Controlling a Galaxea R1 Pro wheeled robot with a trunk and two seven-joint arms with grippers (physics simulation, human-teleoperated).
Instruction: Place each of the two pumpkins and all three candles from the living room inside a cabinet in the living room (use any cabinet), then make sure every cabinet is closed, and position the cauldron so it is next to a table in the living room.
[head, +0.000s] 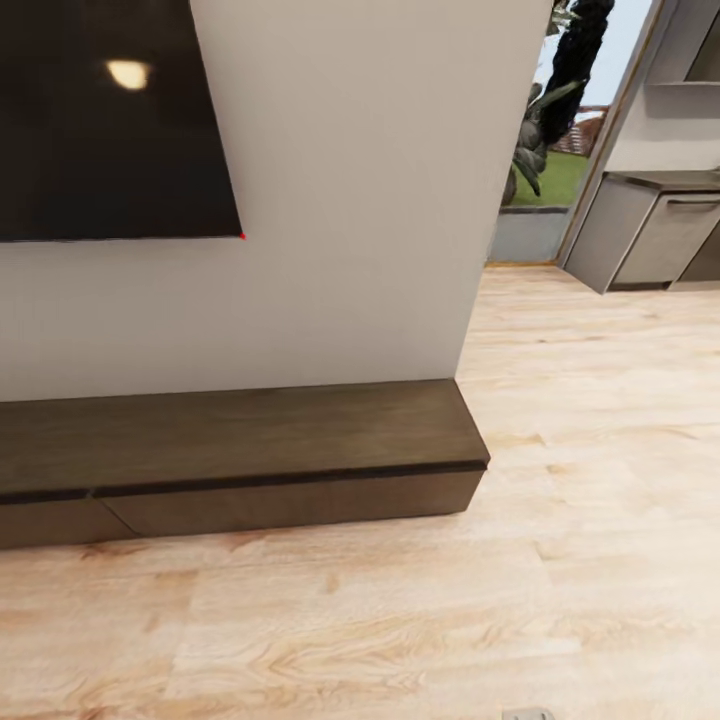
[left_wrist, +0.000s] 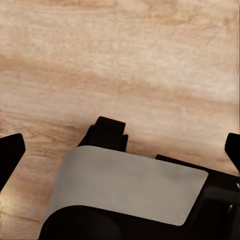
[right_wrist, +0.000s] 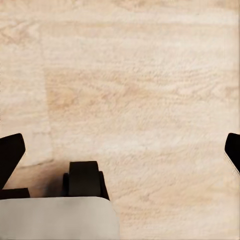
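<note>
you get bright, even light; a lamp glare (head: 128, 73) sits on the dark screen (head: 110, 120) upper left, wrist pictures look soft and slightly blurred.

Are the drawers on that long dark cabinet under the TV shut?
Shut, as far as visible: the cabinet fronts sit flush, no pale insides showing. Its left end runs out of frame.

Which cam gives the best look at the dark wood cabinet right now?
Head view. The cabinet runs along the wall under the black screen, with its flat top, drawer fronts and right end in sight, fronts looking shut. Both wrist views look down at the wooden floor, with open fingers at the picture edges.
</note>
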